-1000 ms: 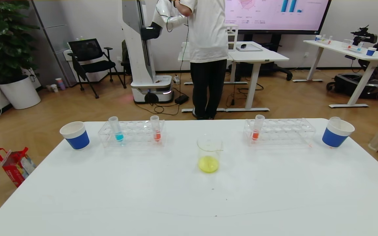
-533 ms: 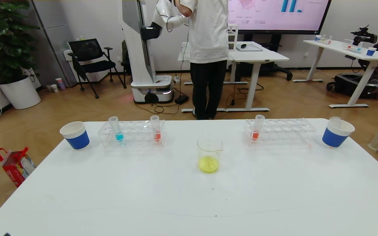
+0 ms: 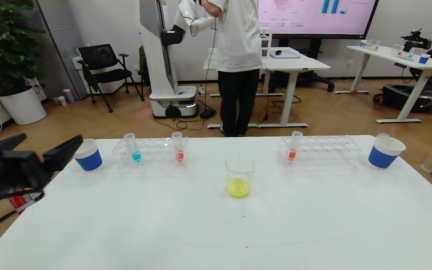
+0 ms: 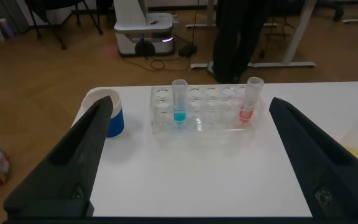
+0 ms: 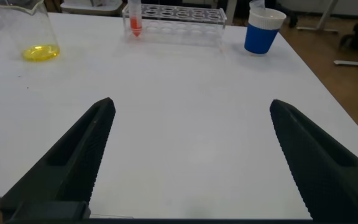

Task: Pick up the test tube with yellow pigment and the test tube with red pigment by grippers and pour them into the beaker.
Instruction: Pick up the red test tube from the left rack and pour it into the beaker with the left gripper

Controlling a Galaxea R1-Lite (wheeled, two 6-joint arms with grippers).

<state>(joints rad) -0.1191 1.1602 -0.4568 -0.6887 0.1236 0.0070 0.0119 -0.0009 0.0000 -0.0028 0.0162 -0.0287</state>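
Note:
The beaker stands mid-table with yellow liquid in its bottom. One test tube with red pigment stands in the left rack, and another red tube stands in the right rack. No tube with yellow pigment shows. My left gripper is open and empty at the table's left edge, near the left blue cup. In the left wrist view the left gripper faces the left rack with its red tube. My right gripper is open over bare table; the beaker and red tube lie far ahead.
A turquoise tube stands in the left rack. A blue cup at the far right holds a clear empty tube. A person stands beyond the table. A red bag lies on the floor at the left.
My left gripper has come into the head view from the lower left and now reaches the table's left edge near the blue cup. Nothing on the table has moved.

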